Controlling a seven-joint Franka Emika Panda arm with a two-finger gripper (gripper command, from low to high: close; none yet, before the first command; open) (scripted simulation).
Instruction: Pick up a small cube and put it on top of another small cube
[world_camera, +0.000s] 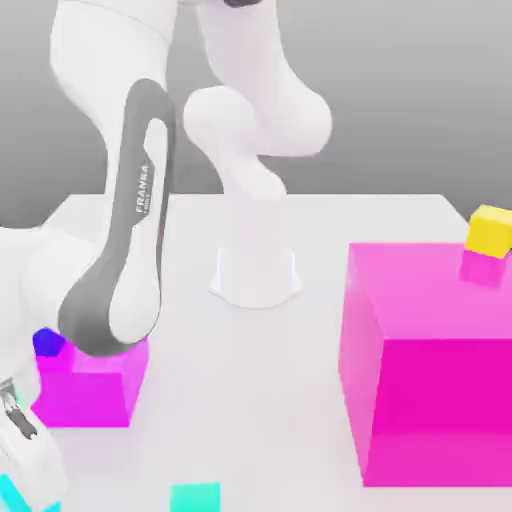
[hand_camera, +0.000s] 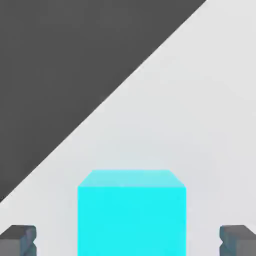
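Nearby, turquoise cube (world_camera: 195, 498); gripper (hand_camera: 128, 241) apart, astride cyan cube (hand_camera: 131, 220).

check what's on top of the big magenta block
A small yellow cube sits on the far part of the big magenta block's top; whatever lies under the cube is covered.

Bright, even light; soft shadows.

bright cyan cube (hand_camera: 131, 220), yellow cube (world_camera: 490, 232), dk blue cube (world_camera: 48, 342), turq. cube (world_camera: 195, 497), white & dk grey arm (world_camera: 140, 180)
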